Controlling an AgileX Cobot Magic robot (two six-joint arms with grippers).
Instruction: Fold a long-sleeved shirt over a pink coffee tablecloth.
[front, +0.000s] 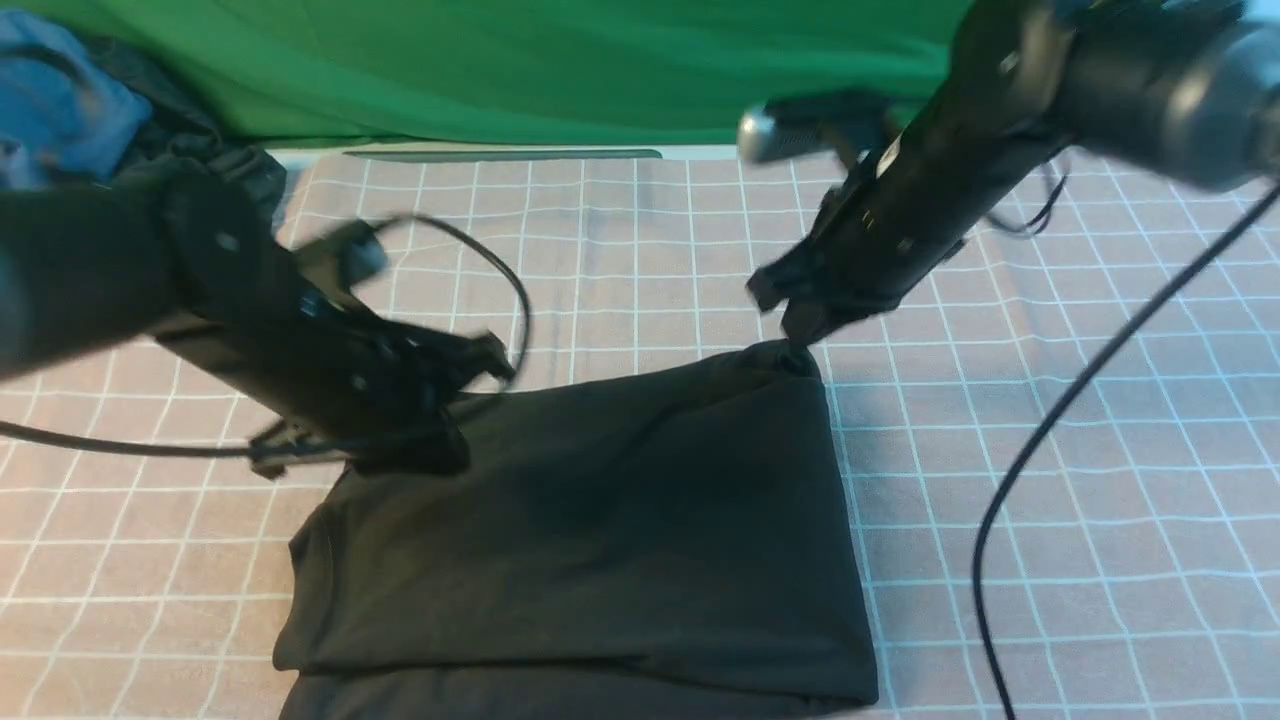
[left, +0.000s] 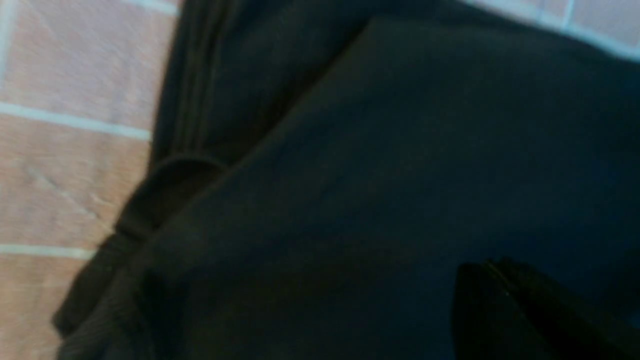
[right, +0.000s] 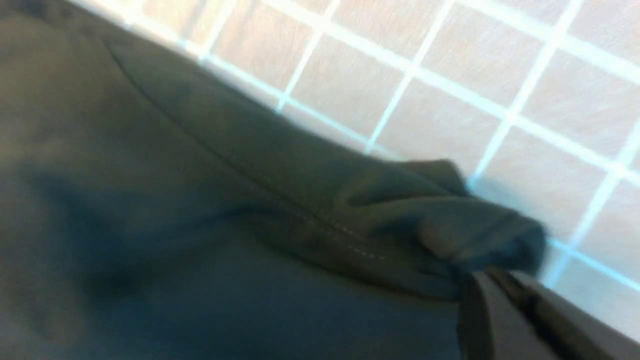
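The black long-sleeved shirt lies folded in a rough rectangle on the pink coffee tablecloth, near the front. My left gripper sits shut at the shirt's far left corner, where the top layer's edge runs beneath it. In the left wrist view the closed fingers hover over dark cloth beside the pink grid. My right gripper is shut just above the far right corner, which peaks upward. The right wrist view shows that hemmed corner bunched below the closed fingertips.
A bright green cloth hangs along the back. A blue garment and a dark one are heaped at the far left. Black cables loop from the left arm and trail from the right arm.
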